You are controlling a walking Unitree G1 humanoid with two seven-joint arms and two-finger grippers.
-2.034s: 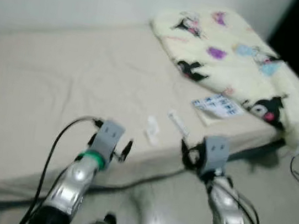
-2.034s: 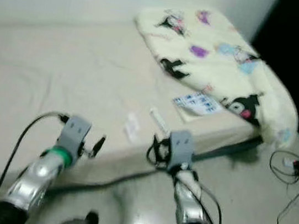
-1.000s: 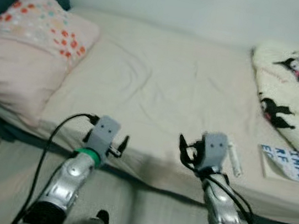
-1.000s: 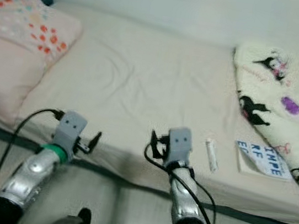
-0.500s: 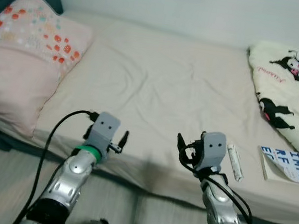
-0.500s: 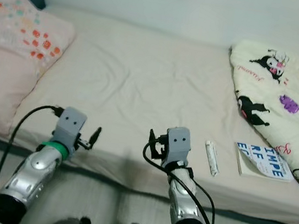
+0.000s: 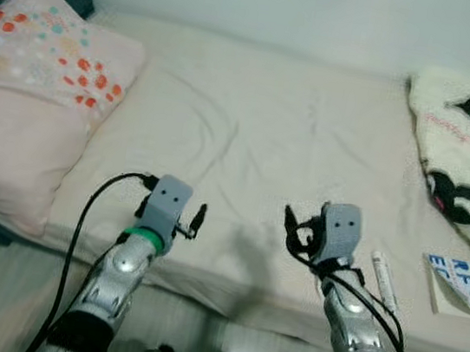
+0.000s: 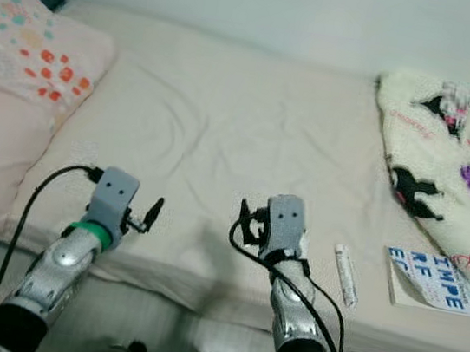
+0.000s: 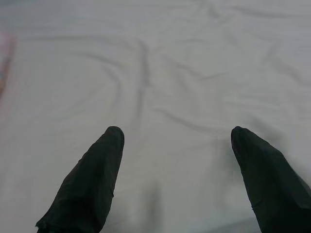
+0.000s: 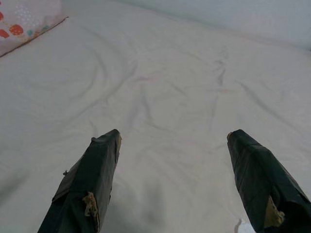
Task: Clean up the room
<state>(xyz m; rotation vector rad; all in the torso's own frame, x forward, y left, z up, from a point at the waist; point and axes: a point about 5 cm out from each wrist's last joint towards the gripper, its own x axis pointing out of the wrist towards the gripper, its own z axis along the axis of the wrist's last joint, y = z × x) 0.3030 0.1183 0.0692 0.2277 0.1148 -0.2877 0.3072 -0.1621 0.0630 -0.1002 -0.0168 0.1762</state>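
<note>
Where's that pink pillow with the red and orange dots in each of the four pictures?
Left eye view: the pink dotted pillow lies at the left.
Right eye view: upper left.
Left wrist view: a pink sliver at one edge, probably it.
Right wrist view: a far corner.
Shared landmark: the wrinkled cream bed sheet.

cream bed sheet, pink pillow with red dots.

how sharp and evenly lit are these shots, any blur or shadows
Left and right eye views: soft, slightly blurred, the book cover print barely legible; even light, faint arm shadows on the sheet near the edge. Left wrist view: dim and greyish, left tool open. Right wrist view: brighter, sheet wrinkles crisp, right tool open, a shadow under one finger.
</note>
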